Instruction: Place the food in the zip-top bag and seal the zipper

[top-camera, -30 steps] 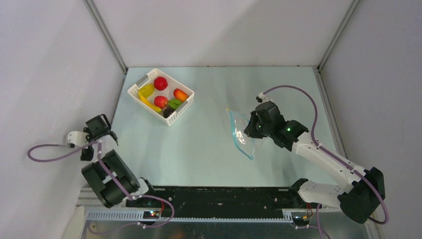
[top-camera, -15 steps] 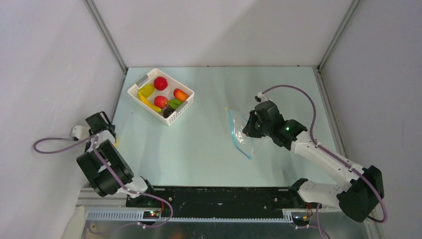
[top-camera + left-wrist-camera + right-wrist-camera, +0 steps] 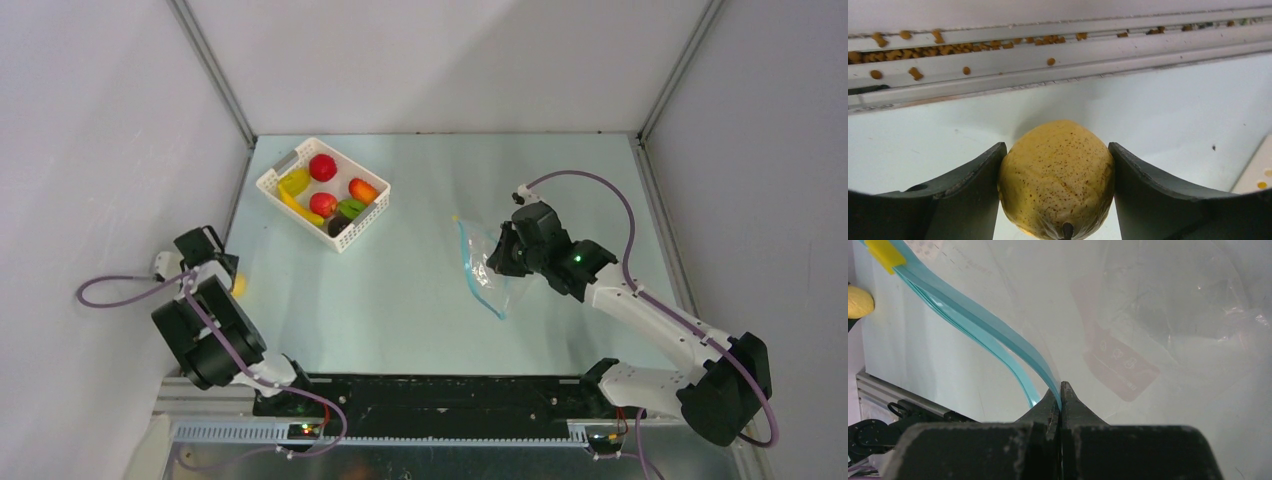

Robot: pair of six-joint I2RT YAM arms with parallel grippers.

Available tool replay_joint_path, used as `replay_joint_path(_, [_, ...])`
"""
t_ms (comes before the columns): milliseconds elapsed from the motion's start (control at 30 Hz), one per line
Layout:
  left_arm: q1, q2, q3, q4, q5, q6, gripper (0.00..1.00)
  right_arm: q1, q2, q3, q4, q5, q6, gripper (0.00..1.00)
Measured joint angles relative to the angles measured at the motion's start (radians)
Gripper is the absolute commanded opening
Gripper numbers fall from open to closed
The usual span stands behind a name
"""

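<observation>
Over by the left wall, the left pincer point(image 3: 1055, 147) grips a speckled yellow toy pear point(image 3: 1055, 175) with a finger tight on each flank, low over the tabletop point(image 3: 400, 290). The right pincer point(image 3: 1061, 390) is clenched on the blue zipper point(image 3: 973, 325) of the clear zip-top bag point(image 3: 492, 285), which lies mid-right. More toy fruits point(image 3: 323, 167) sit in the white basket point(image 3: 366, 222) further back.

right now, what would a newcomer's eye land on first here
A speckled yellow toy fruit fills the left wrist view, touched on both sides by the left claw at the table's left edge. Left of centre, towards the back, a white basket holds bright red, yellow and green toy food. Right of centre, the right claw pinches the blue zipper of a clear bag.
</observation>
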Motion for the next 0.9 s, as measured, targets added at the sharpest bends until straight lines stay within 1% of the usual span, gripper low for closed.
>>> replay_joint_path(33, [0.000, -0.003, -0.001, 0.000, 0.016, 0.000, 0.43, 0.000, 0.000, 0.000, 0.000, 0.000, 0.000, 0.00])
replay_joint_path(167, [-0.008, -0.064, -0.027, -0.018, 0.106, -0.006, 0.41, 0.000, 0.000, 0.000, 0.002, -0.008, 0.001, 0.00])
replay_joint_path(300, [-0.067, -0.253, -0.078, -0.054, 0.202, -0.031, 0.40, 0.000, 0.000, 0.000, 0.007, -0.038, 0.001, 0.00])
replay_joint_path(367, [-0.145, -0.397, -0.094, -0.074, 0.249, -0.048, 0.40, 0.000, 0.000, 0.000, 0.011, -0.070, 0.000, 0.00])
replay_joint_path(467, [-0.312, -0.621, -0.090, -0.092, 0.310, -0.067, 0.41, 0.000, 0.000, 0.002, 0.012, -0.126, 0.005, 0.00])
replay_joint_path(500, [-0.390, -0.715, -0.084, -0.102, 0.325, -0.080, 0.42, 0.000, 0.000, 0.004, 0.011, -0.145, 0.008, 0.00])
replay_joint_path(633, [-0.586, -0.942, -0.057, -0.099, 0.355, -0.130, 0.43, 0.000, -0.010, 0.026, 0.001, -0.211, 0.039, 0.00])
replay_joint_path(733, [-0.717, -1.018, -0.017, -0.095, 0.364, -0.159, 0.42, 0.003, -0.018, 0.076, -0.023, -0.272, 0.061, 0.00])
replay_joint_path(800, [-0.803, -1.016, 0.016, -0.081, 0.368, -0.175, 0.42, 0.009, -0.019, 0.126, -0.023, -0.337, 0.069, 0.00])
replay_joint_path(900, [-0.954, -0.964, 0.053, -0.048, 0.359, -0.184, 0.41, 0.024, -0.023, 0.166, 0.014, -0.449, 0.086, 0.00])
